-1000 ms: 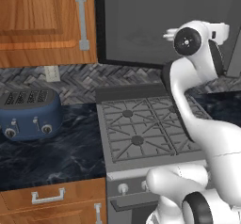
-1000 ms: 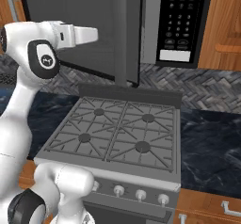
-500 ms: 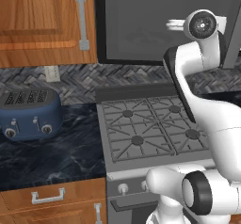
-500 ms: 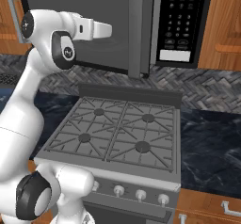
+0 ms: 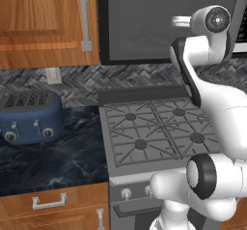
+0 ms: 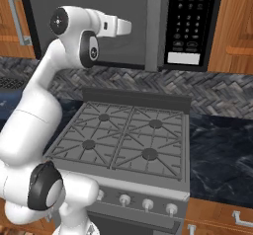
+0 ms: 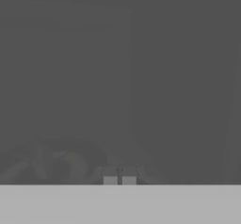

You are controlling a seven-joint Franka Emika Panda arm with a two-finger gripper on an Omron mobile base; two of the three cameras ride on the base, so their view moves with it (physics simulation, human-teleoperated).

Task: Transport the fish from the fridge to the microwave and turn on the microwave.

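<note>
The microwave (image 6: 123, 26) has white markings on its black control panel (image 6: 190, 24), seemingly keypad buttons, too small to read.

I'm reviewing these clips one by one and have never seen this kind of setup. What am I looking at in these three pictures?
A white robot arm in a rendered kitchen. Two cameras ride on its base, behind it to its left and right; both show a gas stove, a dark counter, and the microwave above the stove, and the left one also shows a blue toaster. The third camera sits on the hand: the gripper is shut, seemingly empty, facing the smooth grey microwave door.
</note>
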